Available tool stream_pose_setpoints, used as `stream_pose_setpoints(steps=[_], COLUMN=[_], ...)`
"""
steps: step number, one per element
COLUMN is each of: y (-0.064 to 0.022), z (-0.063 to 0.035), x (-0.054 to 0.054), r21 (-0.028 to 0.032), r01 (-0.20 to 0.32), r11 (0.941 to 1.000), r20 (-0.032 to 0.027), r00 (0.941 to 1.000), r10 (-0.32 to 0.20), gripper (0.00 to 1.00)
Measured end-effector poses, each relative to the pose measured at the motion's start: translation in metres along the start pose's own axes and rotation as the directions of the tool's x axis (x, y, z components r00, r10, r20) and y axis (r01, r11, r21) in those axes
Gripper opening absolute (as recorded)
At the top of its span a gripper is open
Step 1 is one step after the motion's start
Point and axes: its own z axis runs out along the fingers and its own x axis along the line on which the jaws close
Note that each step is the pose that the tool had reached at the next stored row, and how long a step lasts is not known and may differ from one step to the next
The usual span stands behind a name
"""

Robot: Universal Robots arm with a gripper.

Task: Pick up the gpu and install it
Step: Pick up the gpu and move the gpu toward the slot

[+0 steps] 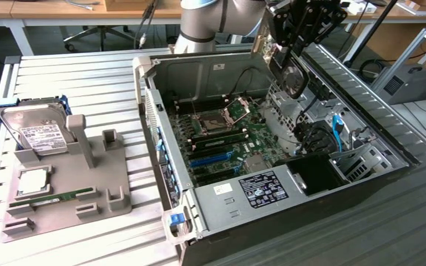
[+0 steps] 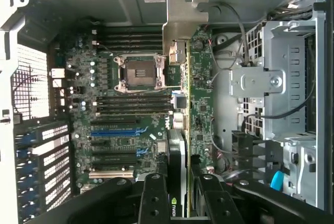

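Gpu (image 1: 294, 78), dark card with round black cooler, clamped edge-on between jaws closed partway onto it, hanging above the open computer case (image 1: 153, 105) over the motherboard (image 2: 130, 130); small green Nvidia logo (image 2: 174, 201) on its edge; black case label (image 1: 261, 191) print illegible; card's held end hidden by jaws.

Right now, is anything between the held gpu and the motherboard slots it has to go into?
Nothing visible. The gripper holds the gpu above the open case, and the expansion slots below lie bare. The loose cables sit off by the drive cage.
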Motion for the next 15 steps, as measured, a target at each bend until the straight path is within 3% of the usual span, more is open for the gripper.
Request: stream_pose_setpoints(steps=[8, 15], y=[0.0006, 0.0009], z=[0.0005, 0.0007], x=[-0.024, -0.034], r21=[0.0001, 0.0001], r01=[0.000, 0.000], r11=[1.0000, 1.0000], r20=[0.0000, -0.0001], r00=[1.0000, 1.0000], r10=[0.000, 0.000], gripper=[0.27, 0.27])
